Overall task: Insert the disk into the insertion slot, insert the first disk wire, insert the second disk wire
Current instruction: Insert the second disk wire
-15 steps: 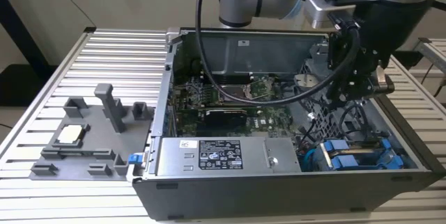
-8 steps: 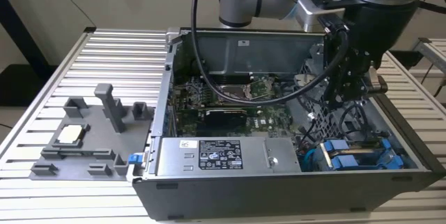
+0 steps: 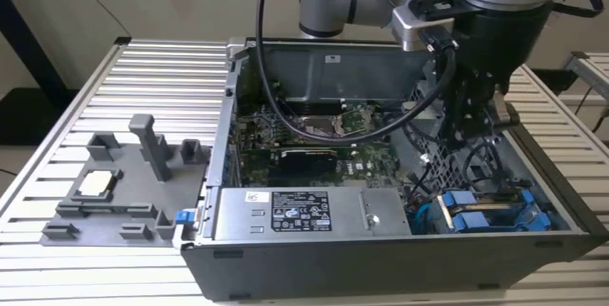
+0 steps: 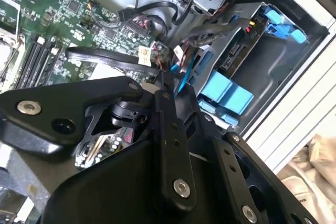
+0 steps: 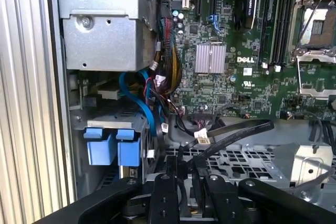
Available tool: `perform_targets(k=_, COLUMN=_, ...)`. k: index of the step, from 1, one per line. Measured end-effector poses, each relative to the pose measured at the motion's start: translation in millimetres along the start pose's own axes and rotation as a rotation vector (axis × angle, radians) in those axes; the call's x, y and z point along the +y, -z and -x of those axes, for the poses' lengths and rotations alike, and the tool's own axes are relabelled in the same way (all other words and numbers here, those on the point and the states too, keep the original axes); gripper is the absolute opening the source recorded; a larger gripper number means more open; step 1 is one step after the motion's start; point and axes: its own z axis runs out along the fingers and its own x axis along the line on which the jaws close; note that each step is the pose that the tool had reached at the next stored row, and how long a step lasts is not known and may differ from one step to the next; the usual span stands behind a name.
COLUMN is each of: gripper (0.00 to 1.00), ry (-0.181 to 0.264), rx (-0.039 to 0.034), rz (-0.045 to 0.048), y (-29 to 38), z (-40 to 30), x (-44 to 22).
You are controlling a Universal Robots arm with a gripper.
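The disk's blue carrier (image 3: 485,213) sits in the insertion slot, a bay of the dark drive cage (image 3: 547,210) at the case's front corner on the exterior view's right. Its blue tabs (image 5: 111,148) (image 4: 227,92) face the motherboard, and most of the drive body is hidden. A blue wire (image 5: 148,106) (image 4: 185,73) and thin coloured wires hang loose beside the cage. My gripper (image 3: 468,131) (image 5: 184,177) (image 4: 161,83) hangs inside the case over the perforated grey cage (image 5: 247,161), a short way from the blue tabs. A white plug (image 5: 202,138) lies just ahead of it.
A black cable (image 3: 314,131) loops from my arm across the motherboard (image 3: 324,124). The silver power supply (image 3: 285,213) fills the case's front. On the slatted table at the exterior view's left stands a grey fixture (image 3: 124,192) with an upright post.
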Motion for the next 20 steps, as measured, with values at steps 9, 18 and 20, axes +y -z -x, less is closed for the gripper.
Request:
perform_targets(k=9, gripper=0.27, ry=0.006, rx=0.0139, rz=-0.0078, y=-2.4, z=0.2, x=0.9)
perform_targets(k=18, gripper=0.11, ry=0.006, rx=0.0139, rz=-0.0077, y=-3.0, z=0.2, x=1.0)
perform_targets(k=20, gripper=0.11, ry=0.006, rx=0.0139, rz=-0.0078, y=-3.1, z=0.2, x=1.0)
